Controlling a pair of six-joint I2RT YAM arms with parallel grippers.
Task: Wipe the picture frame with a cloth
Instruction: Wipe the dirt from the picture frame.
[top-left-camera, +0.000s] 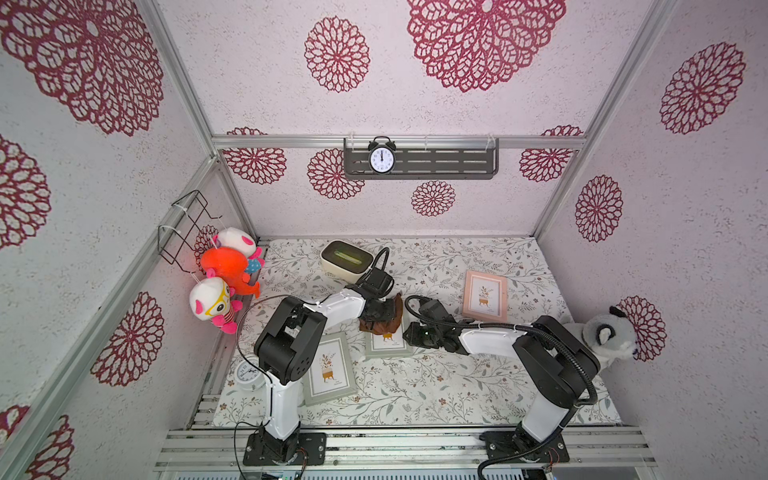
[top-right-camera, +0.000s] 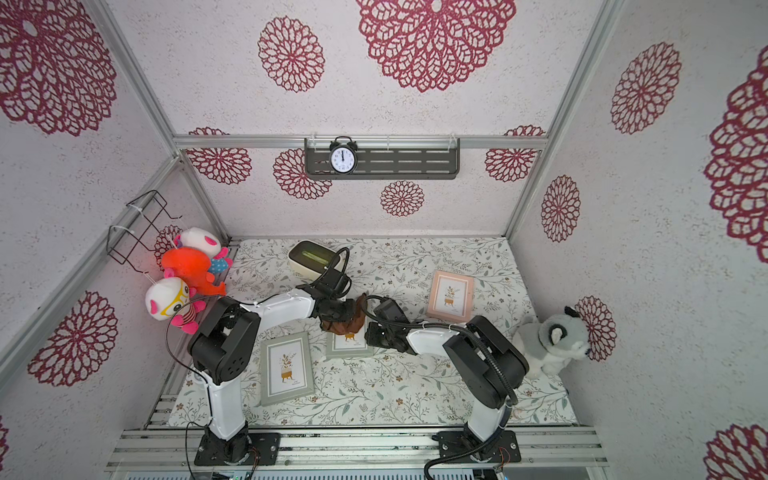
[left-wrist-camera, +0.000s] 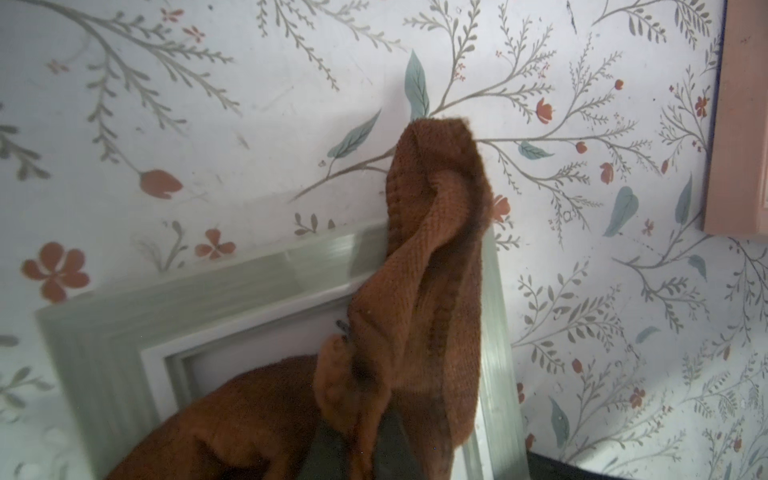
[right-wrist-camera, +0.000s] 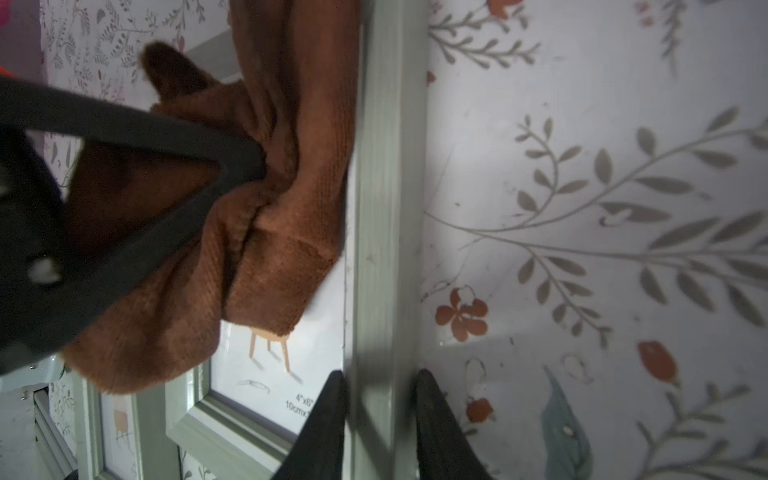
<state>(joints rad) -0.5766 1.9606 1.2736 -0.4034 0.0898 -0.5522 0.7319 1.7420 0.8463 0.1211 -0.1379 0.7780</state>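
Note:
A green picture frame (top-left-camera: 388, 348) (top-right-camera: 350, 348) lies flat at the table's middle. The rust-brown cloth (top-left-camera: 384, 322) (top-right-camera: 348, 325) (left-wrist-camera: 432, 249) (right-wrist-camera: 266, 232) is bunched over its far half. My left gripper (top-left-camera: 380, 309) (left-wrist-camera: 370, 419) is shut on the cloth and holds it down against the frame (left-wrist-camera: 124, 316). My right gripper (top-left-camera: 409, 332) (right-wrist-camera: 380, 382) comes in from the right. Its jaws clasp the frame's right border (right-wrist-camera: 386, 166), one finger on the glass side and one at the outer edge.
A second green frame (top-left-camera: 330, 370) lies front left and a pink frame (top-left-camera: 485, 295) back right. A cream box (top-left-camera: 345, 257) stands behind the left arm. A white clock (top-left-camera: 249, 374) sits by the left wall, plush toys (top-left-camera: 224, 274) hang there, and a grey plush (top-left-camera: 611, 336) stands right.

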